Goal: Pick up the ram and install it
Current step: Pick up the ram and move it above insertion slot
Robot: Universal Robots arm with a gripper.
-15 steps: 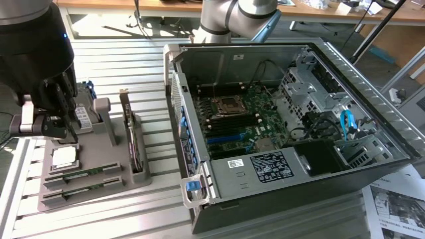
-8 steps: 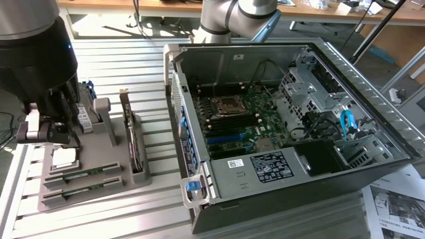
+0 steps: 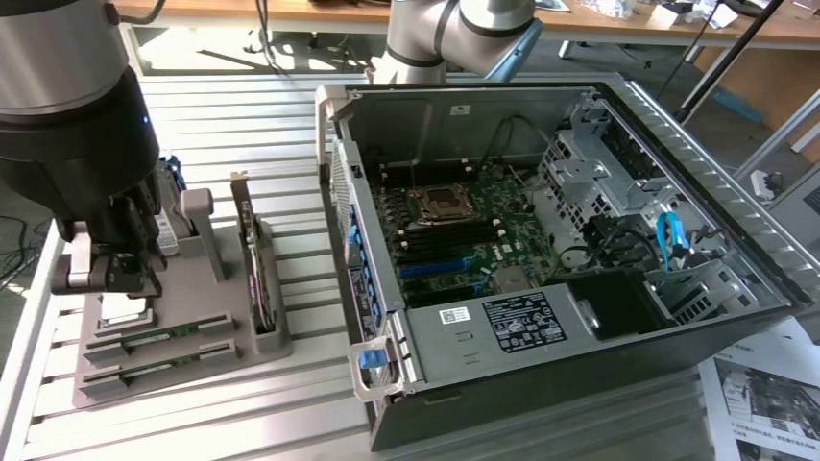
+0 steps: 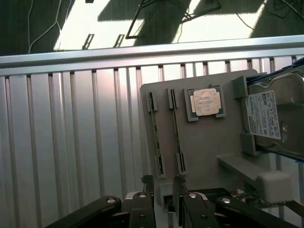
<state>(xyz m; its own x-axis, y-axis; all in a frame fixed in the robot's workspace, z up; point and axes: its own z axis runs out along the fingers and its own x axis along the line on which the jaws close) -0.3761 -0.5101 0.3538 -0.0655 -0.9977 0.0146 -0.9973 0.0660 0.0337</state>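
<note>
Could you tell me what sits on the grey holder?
Two ram sticks, a processor chip, a hard drive and an upright dark card; the gripper hides part of the holder.

We see strong daylight washing the slatted worktop pale beyond the claw; farther off, the floor carries bright sun patches crossed by hard, thin shadows.

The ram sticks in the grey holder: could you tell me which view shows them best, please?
The exterior view: the ram sticks show their green faces. The wrist view gives the ram sticks edge-on, as thin dark strips.
</note>
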